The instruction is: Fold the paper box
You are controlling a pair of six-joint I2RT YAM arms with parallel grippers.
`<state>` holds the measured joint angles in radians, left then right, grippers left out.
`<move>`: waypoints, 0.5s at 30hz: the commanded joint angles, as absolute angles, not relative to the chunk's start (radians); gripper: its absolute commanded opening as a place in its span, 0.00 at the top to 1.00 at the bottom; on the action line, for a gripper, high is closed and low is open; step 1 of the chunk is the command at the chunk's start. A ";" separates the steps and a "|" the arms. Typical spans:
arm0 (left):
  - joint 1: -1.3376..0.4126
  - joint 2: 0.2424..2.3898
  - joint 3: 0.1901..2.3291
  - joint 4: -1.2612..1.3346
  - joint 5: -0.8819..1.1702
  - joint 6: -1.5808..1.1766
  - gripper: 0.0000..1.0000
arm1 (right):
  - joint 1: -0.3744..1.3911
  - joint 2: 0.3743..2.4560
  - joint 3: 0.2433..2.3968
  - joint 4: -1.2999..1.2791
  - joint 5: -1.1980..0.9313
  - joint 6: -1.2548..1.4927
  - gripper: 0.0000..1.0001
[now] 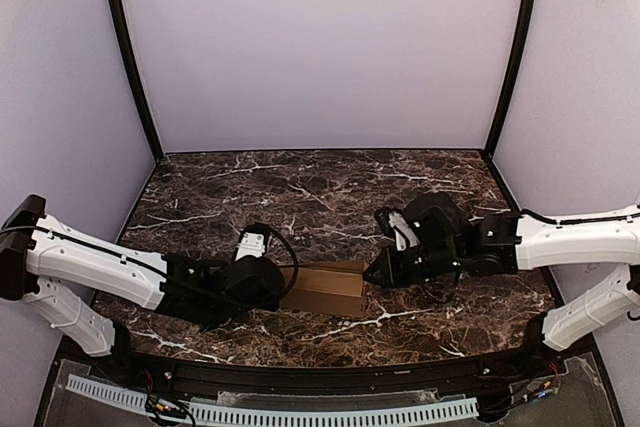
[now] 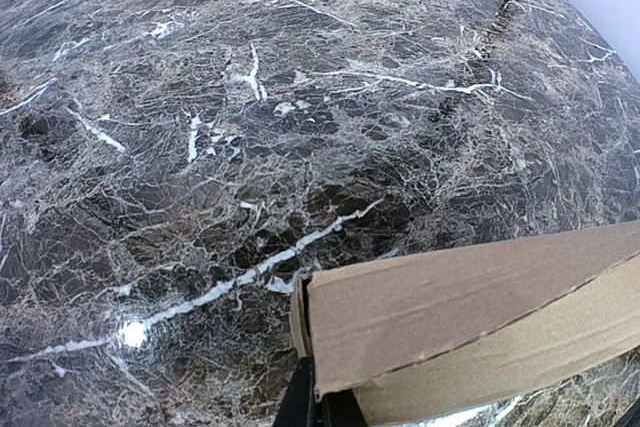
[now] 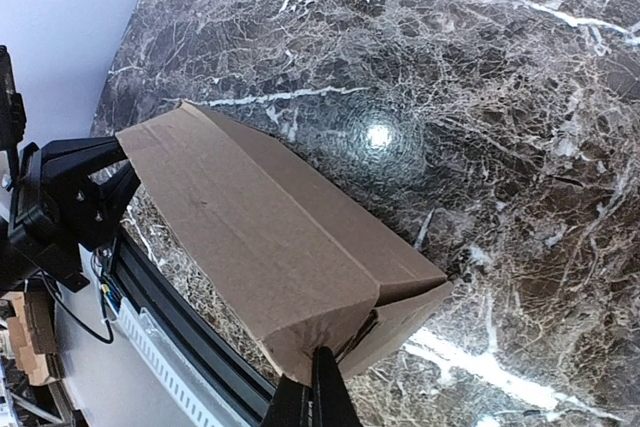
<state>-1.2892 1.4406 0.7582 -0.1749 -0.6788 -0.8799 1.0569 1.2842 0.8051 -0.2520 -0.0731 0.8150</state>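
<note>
Cardboard held at both ends: close to the near edge of the marble tabletop (image 1: 320, 187), about midway along it, the paper box (image 1: 325, 289) is an opened-up brown sleeve between two robot arms. The left gripper (image 1: 283, 289) has its fingers pinched tight on the box's left end. The right gripper (image 1: 372, 274) is clamped the same way on the right end, where a flap bends down over an opening. The piece looks part-formed, its long crease raised in a low ridge and its end flaps not yet tucked, so the job appears to be at the shaping of the body. The next move likely calls for one arm to hold steady as an anchor while the other lets go and presses a panel or flap along its score line, gently enough not to crush the thin board. A black rail (image 1: 300, 372) runs just below the near edge. Beyond the box the dark veined marble stretches to the far edge, where pale walls (image 1: 320, 47) and two black posts (image 1: 130, 57) close in the cell; nothing there appears to block either arm
</note>
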 commanded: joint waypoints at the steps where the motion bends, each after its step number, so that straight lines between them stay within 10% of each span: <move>1: -1.305 1.508 0.717 -0.365 -0.528 -0.882 1.00 | 1.055 1.273 0.766 -0.101 -0.142 0.935 1.00; 15: -1.311 1.515 0.723 -0.374 -0.535 -0.894 1.00 | 1.069 1.255 0.695 -0.105 -0.047 0.987 1.00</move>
